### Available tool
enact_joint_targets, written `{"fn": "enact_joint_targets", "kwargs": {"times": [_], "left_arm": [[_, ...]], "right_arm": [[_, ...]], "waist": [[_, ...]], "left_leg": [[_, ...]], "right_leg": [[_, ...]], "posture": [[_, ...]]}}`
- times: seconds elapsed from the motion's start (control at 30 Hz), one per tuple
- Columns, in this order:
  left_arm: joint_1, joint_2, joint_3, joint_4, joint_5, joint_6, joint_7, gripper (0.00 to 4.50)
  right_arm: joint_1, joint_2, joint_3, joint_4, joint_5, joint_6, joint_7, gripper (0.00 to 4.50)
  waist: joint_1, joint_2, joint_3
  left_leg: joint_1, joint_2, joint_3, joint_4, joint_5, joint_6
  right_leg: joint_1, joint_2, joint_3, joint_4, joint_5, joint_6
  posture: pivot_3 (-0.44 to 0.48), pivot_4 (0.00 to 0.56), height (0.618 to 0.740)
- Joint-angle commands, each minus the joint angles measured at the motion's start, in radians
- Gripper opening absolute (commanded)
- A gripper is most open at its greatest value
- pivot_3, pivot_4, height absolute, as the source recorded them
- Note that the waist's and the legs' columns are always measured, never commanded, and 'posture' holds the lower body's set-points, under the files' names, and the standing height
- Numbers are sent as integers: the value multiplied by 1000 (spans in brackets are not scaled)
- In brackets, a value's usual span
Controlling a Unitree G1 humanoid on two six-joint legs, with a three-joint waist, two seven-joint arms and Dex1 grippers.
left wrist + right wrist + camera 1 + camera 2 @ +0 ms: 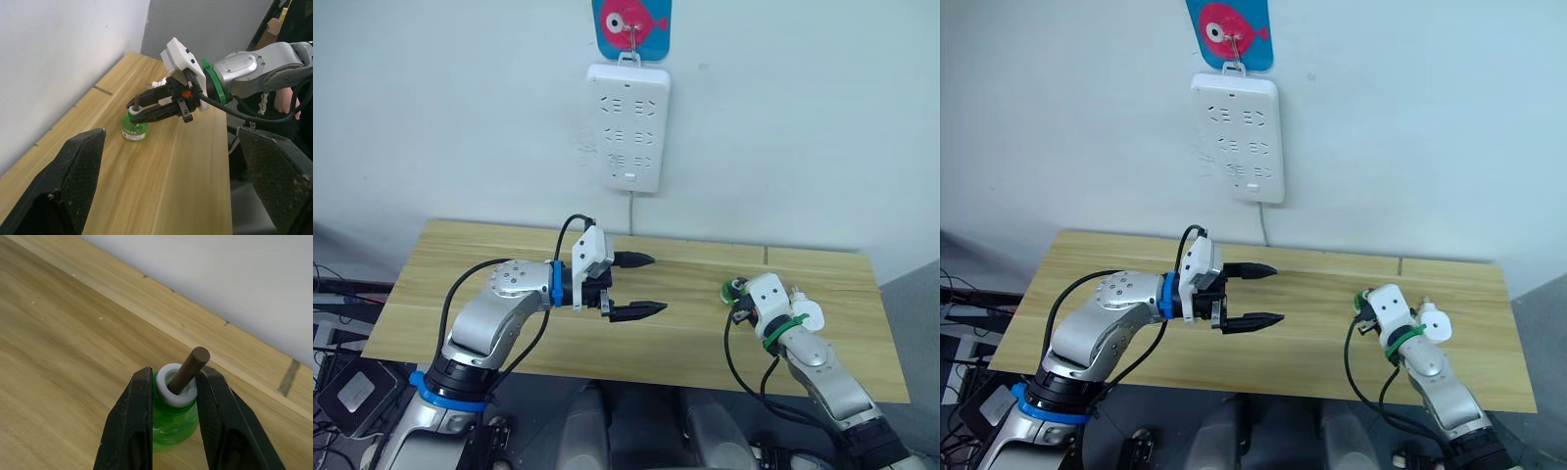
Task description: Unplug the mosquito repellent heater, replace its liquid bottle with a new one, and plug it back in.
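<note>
Right gripper [172,396] clamps both black fingers around the white neck of a green liquid bottle [173,423] standing upright on the wooden table [460,264], while the left gripper [638,286] hovers wide open, empty, well apart.

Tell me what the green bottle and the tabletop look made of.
Green bottle, held in the right hand: translucent glossy plastic by its sheen, with a white plastic collar and a matte brown wick rod, maybe carbon or fibre. Tabletop: light wood or laminate, with visible grain and plank seams.
</note>
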State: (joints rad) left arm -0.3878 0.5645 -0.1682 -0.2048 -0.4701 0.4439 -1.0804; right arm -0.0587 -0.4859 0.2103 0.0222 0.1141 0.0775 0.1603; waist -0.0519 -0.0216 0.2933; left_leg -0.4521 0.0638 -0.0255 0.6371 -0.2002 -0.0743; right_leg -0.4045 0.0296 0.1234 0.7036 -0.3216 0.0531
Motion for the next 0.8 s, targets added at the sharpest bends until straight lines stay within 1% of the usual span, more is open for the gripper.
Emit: {"fn": "enact_joint_targets", "kwargs": {"times": [0.03, 0.1, 0.17, 0.2, 0.3, 0.43, 0.47, 0.53, 0.6, 0.7, 0.8], "left_arm": [[16, 1, 16, -42, -11, -9, 2, 4500], [19, 0, 19, -46, -16, -3, 5, 4500], [23, -4, 25, -43, -19, 2, 14, 4500], [27, -7, 29, -40, -19, 2, 20, 4500], [49, -13, 41, -33, -14, -5, 41, 4500], [121, -30, 79, -50, 16, -66, 100, 4500], [152, -34, 93, -64, 32, -84, 132, 4500], [211, -44, 121, -93, 67, -112, 207, 4500], [287, -63, 164, -140, 87, -97, 306, 4500], [435, -131, 242, -246, 58, -13, 470, 4500], [557, -197, 273, -334, 96, 2, 601, 4500]], "right_arm": [[17, 22, -36, 5, -27, -35, 23, 843], [21, 34, -45, 10, -38, -48, 38, 843], [24, 39, -52, 18, -44, -62, 60, 1590], [27, 39, -58, 17, -47, -67, 66, 1843], [42, 28, -83, -9, -49, -80, 93, 2927], [52, -19, -140, -119, -16, -60, 168, 4358], [45, -33, -153, -160, -1, -39, 192, 4437], [28, -55, -166, -235, 38, 15, 243, 4437], [0, -83, -165, -305, 72, 64, 306, 4437], [-61, -126, -155, -356, 105, 109, 403, 4437], [-126, -155, -138, -384, 187, 205, 514, 4437]], "waist": [[0, 0, 0], [0, 0, 0], [-1, 0, 0], [-1, 0, 0], [-2, 0, 0], [-5, 0, 0], [-6, 0, 0], [-7, 1, 1], [-7, 1, 1], [-6, 1, 1], [1, 0, 3]], "left_leg": [[0, 0, 0, 0, 0, 0], [1, 0, 0, 1, 0, 0], [1, 0, 0, 3, 0, 0], [1, 0, 0, 5, 0, 0], [1, 0, 0, 7, 0, 0], [1, -1, 0, 7, 0, 0], [1, 0, 0, 7, 0, 0], [2, 0, 0, 7, 0, 0], [2, 0, -1, 7, 0, 0], [2, 0, -1, 7, 0, 0], [2, 0, -1, 7, 0, 0]], "right_leg": [[0, 0, 0, 1, 0, 0], [0, 0, 0, 3, 0, 0], [0, 0, 0, 5, 0, 0], [0, 0, 0, 6, 0, 0], [0, 0, 1, 9, 0, 0], [0, 0, 1, 10, 0, 0], [0, 0, 2, 10, 0, 0], [0, 0, 2, 10, 0, 0], [0, 1, 1, 11, 0, 0], [0, 1, 2, 10, 0, 0], [1, 0, 1, 10, 0, 0]], "posture": [[-48, 285, 740], [-47, 288, 740], [-47, 288, 740], [-46, 289, 740], [-43, 294, 740], [-43, 301, 740], [-44, 303, 740], [-43, 309, 740], [-39, 315, 740], [-20, 324, 740], [2, 330, 740]]}}
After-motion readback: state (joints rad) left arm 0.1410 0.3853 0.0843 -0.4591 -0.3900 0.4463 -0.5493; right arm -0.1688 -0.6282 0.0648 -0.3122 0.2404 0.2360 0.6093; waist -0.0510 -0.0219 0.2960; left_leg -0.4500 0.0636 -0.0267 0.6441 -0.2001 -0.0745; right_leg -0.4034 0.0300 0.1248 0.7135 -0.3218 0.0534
